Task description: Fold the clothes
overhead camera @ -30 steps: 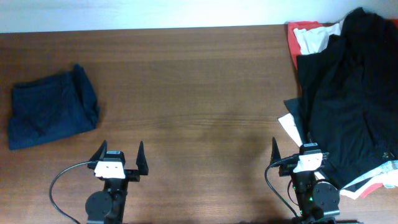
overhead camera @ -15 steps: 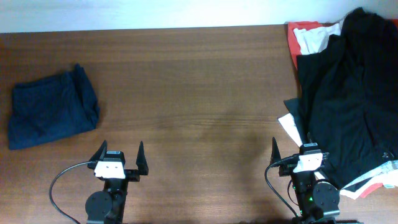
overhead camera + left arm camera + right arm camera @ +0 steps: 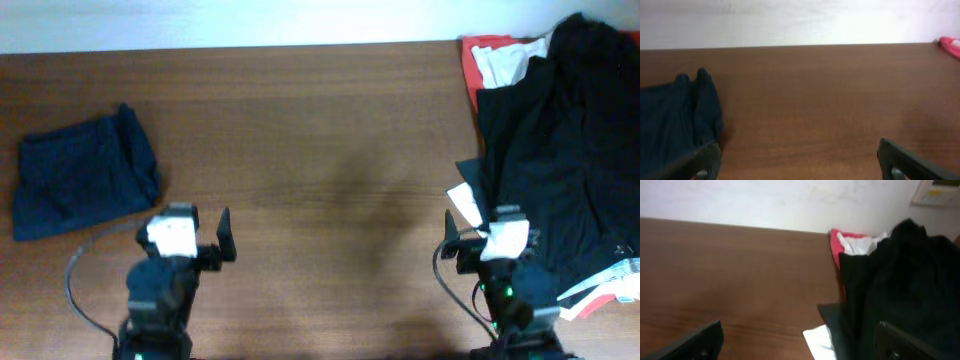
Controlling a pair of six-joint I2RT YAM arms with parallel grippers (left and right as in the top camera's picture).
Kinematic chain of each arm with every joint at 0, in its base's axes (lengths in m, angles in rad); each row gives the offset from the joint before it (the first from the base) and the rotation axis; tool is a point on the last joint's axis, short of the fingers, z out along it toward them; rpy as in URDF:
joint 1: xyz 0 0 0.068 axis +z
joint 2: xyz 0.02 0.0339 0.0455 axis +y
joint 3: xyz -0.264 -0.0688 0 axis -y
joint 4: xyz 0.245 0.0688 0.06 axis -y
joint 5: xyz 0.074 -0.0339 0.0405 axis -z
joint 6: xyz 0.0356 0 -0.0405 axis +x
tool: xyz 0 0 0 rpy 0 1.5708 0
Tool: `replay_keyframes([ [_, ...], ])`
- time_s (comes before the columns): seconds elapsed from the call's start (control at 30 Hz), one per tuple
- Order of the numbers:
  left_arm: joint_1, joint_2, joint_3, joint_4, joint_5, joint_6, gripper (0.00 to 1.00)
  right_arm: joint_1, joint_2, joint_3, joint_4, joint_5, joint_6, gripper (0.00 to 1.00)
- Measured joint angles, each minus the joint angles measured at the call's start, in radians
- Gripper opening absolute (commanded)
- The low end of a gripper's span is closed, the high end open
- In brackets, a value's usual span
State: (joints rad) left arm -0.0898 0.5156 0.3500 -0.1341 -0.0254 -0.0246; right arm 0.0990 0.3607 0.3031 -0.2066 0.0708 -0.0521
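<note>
Your left pincer (image 3: 188, 232) stands wide open with nothing between its fingers. Ahead of it and off to its left, the folded navy garment (image 3: 85, 185) lies on the table (image 3: 330, 150). Your right pincer (image 3: 490, 238) is likewise spread wide and empty. The heap of clothes begins just ahead and to its right: a black garment (image 3: 560, 150) on top, with red cloth (image 3: 468, 60) and white cloth (image 3: 500, 62) showing at the far end.
</note>
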Motion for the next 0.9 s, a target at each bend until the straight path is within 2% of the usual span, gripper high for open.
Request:
replay_keyframes([
  [0.17,0.000,0.345,0.276,-0.139,0.000,-0.002,0.99,-0.001,0.445,0.371,-0.211,0.003,0.000,0.99],
  [0.2,0.000,0.410,0.323,-0.159,0.004,-0.002,0.99,-0.024,0.602,0.521,-0.313,-0.003,0.000,0.99],
  [0.27,0.000,0.471,0.355,-0.166,0.016,-0.002,0.99,-0.055,0.716,0.614,-0.353,-0.031,-0.001,0.99],
  [0.3,0.000,0.489,0.359,-0.166,0.020,-0.002,0.99,-0.070,0.764,0.657,-0.366,-0.059,0.000,0.95],
  [0.37,0.000,0.539,0.365,-0.169,0.030,-0.002,0.99,-0.124,0.933,0.772,-0.312,-0.102,0.000,0.86],
  [0.4,0.000,0.551,0.365,-0.169,0.030,-0.002,0.99,-0.148,0.978,0.779,-0.243,-0.117,-0.002,0.79],
  [0.43,0.000,0.558,0.366,-0.167,0.031,-0.002,0.99,-0.187,1.046,0.789,-0.151,-0.126,-0.005,0.75],
  [0.53,0.000,0.563,0.367,-0.165,0.031,-0.002,0.99,-0.266,1.231,0.798,-0.005,-0.129,0.002,0.75],
  [0.63,0.000,0.564,0.367,-0.159,0.037,-0.002,0.99,-0.274,1.439,0.803,0.125,-0.133,0.001,0.74],
  [0.7,0.000,0.565,0.367,-0.162,0.037,-0.002,0.99,-0.274,1.566,0.803,0.180,-0.133,0.001,0.70],
  [0.83,0.000,0.565,0.367,-0.162,0.037,-0.002,0.99,-0.274,1.629,0.803,0.225,-0.049,0.000,0.63],
  [0.9,0.000,0.565,0.367,-0.162,0.037,-0.002,0.99,-0.274,1.645,0.803,0.226,-0.001,0.000,0.51],
])
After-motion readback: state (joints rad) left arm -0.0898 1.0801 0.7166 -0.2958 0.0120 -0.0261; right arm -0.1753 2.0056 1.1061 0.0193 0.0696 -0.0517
